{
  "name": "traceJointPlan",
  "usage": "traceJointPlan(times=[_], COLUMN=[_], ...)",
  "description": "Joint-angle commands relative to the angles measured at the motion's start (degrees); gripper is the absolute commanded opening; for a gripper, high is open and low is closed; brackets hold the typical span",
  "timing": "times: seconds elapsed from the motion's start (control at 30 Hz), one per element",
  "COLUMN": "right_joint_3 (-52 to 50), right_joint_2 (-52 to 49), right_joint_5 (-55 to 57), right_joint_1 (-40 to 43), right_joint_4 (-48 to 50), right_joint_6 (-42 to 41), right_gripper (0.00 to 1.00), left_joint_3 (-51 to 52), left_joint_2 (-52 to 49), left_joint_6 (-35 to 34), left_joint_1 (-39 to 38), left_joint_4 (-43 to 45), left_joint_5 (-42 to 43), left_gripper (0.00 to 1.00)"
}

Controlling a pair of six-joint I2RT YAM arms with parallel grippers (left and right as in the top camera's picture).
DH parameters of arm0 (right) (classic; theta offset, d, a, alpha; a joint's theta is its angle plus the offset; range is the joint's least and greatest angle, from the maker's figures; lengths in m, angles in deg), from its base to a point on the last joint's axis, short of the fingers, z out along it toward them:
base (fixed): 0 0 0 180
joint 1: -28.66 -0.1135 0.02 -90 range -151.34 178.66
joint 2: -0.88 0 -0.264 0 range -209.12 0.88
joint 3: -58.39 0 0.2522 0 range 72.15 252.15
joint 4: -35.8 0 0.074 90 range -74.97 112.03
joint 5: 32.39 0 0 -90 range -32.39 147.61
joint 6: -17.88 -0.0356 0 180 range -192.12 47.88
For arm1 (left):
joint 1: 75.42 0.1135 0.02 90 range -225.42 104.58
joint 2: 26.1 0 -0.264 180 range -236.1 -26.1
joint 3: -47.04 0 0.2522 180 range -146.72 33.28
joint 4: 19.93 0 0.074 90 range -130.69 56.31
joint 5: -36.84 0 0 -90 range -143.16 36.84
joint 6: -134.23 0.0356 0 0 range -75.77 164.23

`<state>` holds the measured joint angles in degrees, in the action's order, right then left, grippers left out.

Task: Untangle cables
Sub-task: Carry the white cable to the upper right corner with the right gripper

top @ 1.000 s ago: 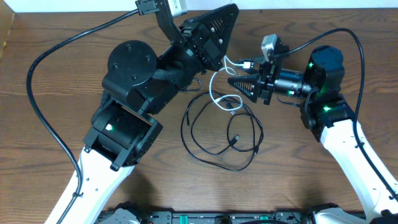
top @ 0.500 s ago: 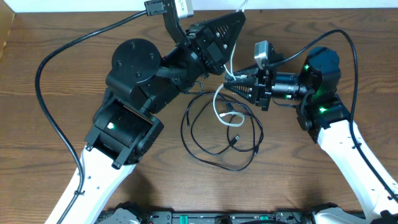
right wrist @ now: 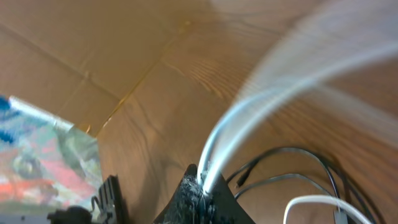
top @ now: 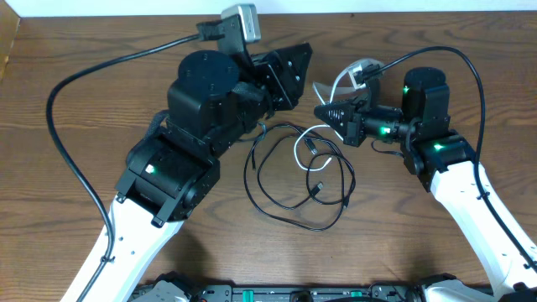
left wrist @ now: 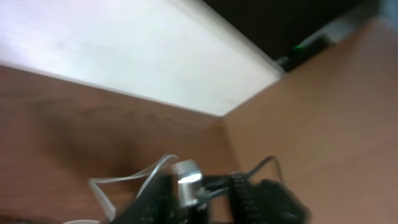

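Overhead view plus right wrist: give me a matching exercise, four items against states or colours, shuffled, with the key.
Column 1
1. white cable
2. black cable
3. right tool
4. table

Column 2
A. brown wood grain
B. shut
C. loose loops lying on the wood
D. pinched between fingertips

Pairs: 1-D, 2-C, 3-B, 4-A
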<state>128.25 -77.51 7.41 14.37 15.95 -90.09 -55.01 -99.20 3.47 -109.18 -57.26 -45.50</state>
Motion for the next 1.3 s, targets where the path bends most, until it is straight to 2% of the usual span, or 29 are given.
traceJointPlan(times=[0.0, 0.13, 0.27, 0.43, 0.63, 0.8, 0.97, 1.13, 1.27], right_joint_3=[2.1, 9.4, 20.1, 34.2, 57.0, 72.7, 75.5, 75.5, 75.5], right_joint_2=[0.6, 0.6, 0.5, -1.2, -10.2, -19.1, -24.7, -31.6, -37.4], right_joint_5=[4.7, 9.3, 18.6, 29.1, 34.0, 34.1, 37.7, 45.7, 47.1], right_joint_1=[1.0, 2.9, 4.4, 6.0, 12.7, 20.1, 25.6, 28.5, 30.5], right_joint_4=[-2.5, -12.3, -23.8, -32.5, -42.5, -46.0, -44.0, -41.1, -38.3], right_joint_6=[-4.6, -5.4, -3.8, -0.6, 2.9, 3.0, 3.0, 3.2, 5.2], right_gripper=[0.01, 0.01, 0.01, 0.01, 0.01, 0.01, 0.02, 0.01, 0.01], left_joint_3=[-1.5, -1.5, -1.5, -1.5, -1.5, -1.5, -1.5, -1.4, -1.4], left_joint_2=[-0.2, -0.2, -0.2, -0.2, -0.2, -0.2, -0.3, -0.7, -0.8], left_joint_6=[4.1, 6.8, 10.6, 12.7, 12.7, 12.7, 12.7, 12.7, 12.7], left_joint_1=[0.2, 0.2, 0.2, 0.2, 0.2, 0.2, 0.2, 0.2, 0.2], left_joint_4=[-3.0, -5.9, -7.5, -9.0, -10.3, -11.1, -12.4, -12.8, -12.9], left_joint_5=[-7.5, -10.0, -10.4, -10.3, -10.3, -10.3, -10.3, -10.3, -10.3], left_gripper=[0.46, 0.51, 0.52, 0.52, 0.52, 0.52, 0.52, 0.52, 0.52])
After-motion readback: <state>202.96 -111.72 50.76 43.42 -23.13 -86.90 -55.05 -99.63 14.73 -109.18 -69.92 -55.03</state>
